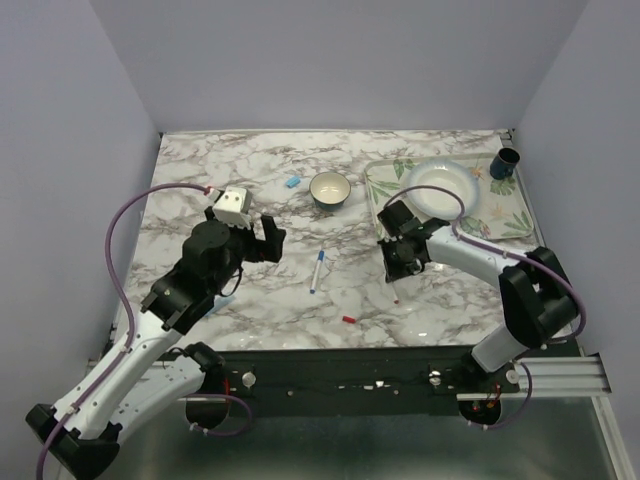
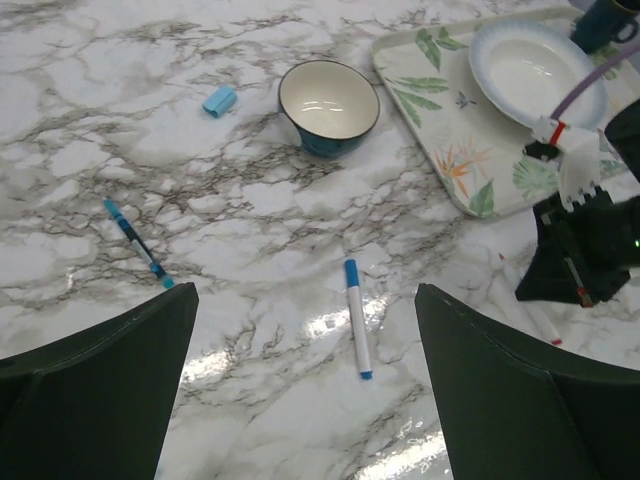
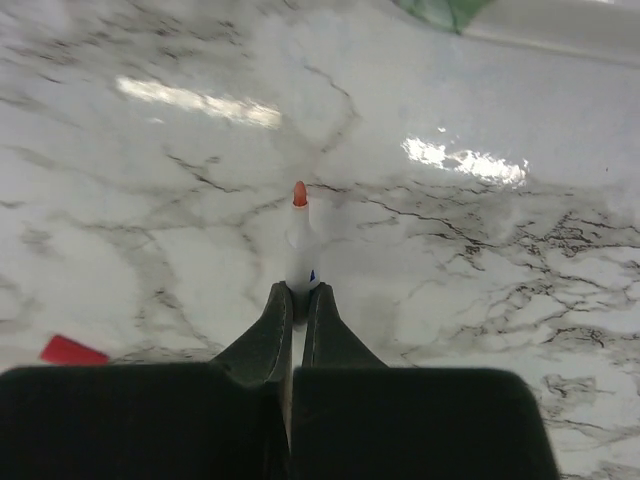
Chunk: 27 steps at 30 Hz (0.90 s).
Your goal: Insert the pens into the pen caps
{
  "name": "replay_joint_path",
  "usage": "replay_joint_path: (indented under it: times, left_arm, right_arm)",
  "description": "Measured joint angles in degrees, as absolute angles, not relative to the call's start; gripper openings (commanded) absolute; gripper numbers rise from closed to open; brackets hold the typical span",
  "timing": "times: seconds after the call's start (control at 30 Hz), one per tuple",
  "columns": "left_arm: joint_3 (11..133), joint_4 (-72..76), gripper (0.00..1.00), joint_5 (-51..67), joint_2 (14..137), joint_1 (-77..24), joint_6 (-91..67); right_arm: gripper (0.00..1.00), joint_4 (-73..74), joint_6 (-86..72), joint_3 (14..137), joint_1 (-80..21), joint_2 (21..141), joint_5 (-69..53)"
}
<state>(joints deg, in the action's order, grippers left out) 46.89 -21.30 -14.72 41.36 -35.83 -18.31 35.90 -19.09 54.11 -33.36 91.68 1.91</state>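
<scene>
Right of the bench's [image 1: 450, 310] centre, my right hand [image 3: 297, 295] clamps the red-tipped pen [image 3: 298, 235]; my left hand [image 1: 263, 240] hangs open. Pickup step, I judge; next, pass the pen to my left hand.

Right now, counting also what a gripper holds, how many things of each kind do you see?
pens: 4 (centre blue pen, left blue pen, light blue pen by the left arm, red-tipped pen in the right fingers)
pen caps: 2 (light blue cap, red cap)
bowl: 1
plate: 1
tray: 1
dark blue cup: 1
total: 10
</scene>
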Motion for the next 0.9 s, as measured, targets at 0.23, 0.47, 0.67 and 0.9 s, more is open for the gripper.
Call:
replay_joint_path:
  times: [0.23, 0.47, 0.67, 0.9]
  left_arm:
    - [45.6, -17.3, 0.96, -0.1, 42.2, -35.8, -18.3]
    - [44.5, -12.0, 0.94, 14.1, 43.4, -35.8, -20.9]
    - [44.1, -8.0, 0.87, 21.7, 45.3, -35.6, -24.9]
    - [44.0, -5.2, 0.79, 28.4, 47.0, -34.7, -28.8]
  right_arm:
    - [0.01, 30.0, -23.4, 60.0, -33.4, 81.3, -8.7]
    - [0.01, 1.7, -39.3, 52.4, -35.9, 64.8, -20.5]
    - [0.01, -14.3, -45.2, 48.9, -41.9, 63.3, -20.7]
    - [0.01, -24.6, -46.5, 48.3, -47.4, 65.8, -20.4]
